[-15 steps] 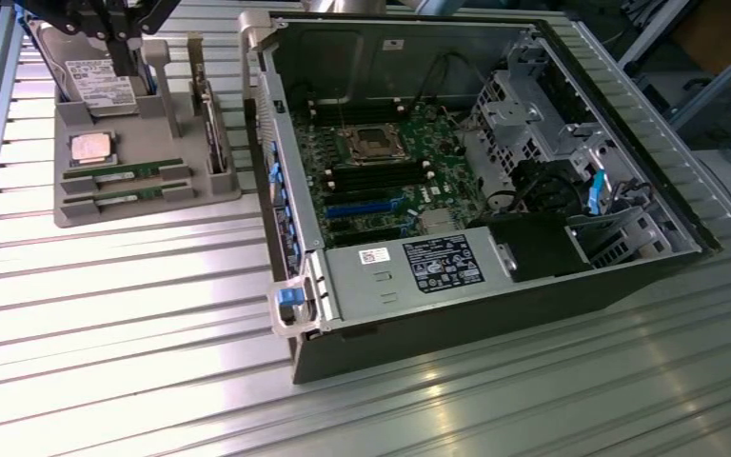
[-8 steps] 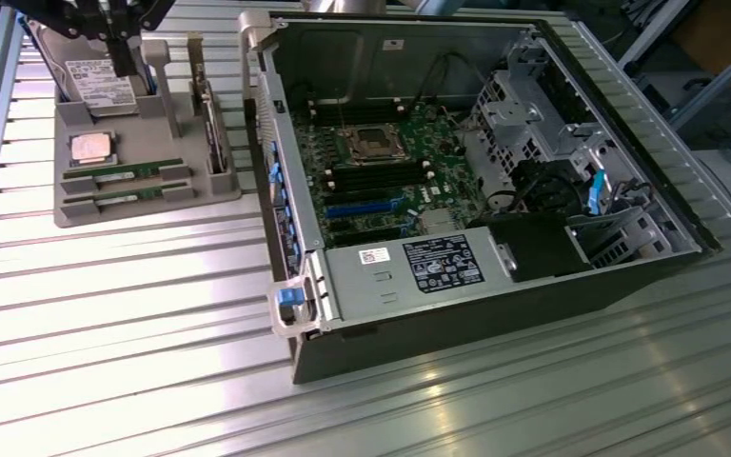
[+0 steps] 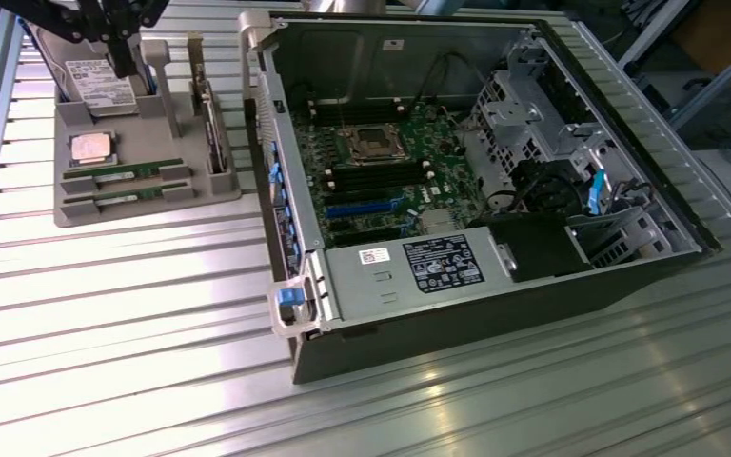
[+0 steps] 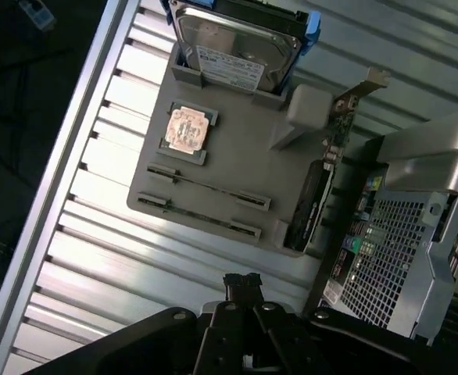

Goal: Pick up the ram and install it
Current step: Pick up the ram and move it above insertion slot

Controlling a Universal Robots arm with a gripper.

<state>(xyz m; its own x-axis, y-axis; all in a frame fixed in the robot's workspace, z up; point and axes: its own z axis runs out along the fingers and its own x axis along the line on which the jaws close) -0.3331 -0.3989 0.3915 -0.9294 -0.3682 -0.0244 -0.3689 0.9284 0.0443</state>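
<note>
The ram (image 3: 126, 174) stands on edge in the grey holder (image 3: 149, 143), beside its twin. I judge it light, stiff, fragile (pinch the flat faces mid-length). The gripper (image 4: 242, 280) hovers near, fingers pressed together, empty.

- Your exterior view looks down from high on the desk (image 3: 111, 314), with the computer case (image 3: 467, 324) mid-frame and the parts tray (image 3: 137, 211) upper left.
- Your wrist view looks down past the gripper (image 4: 242, 280) at that same tray (image 4: 237, 156), from nearer.
</note>
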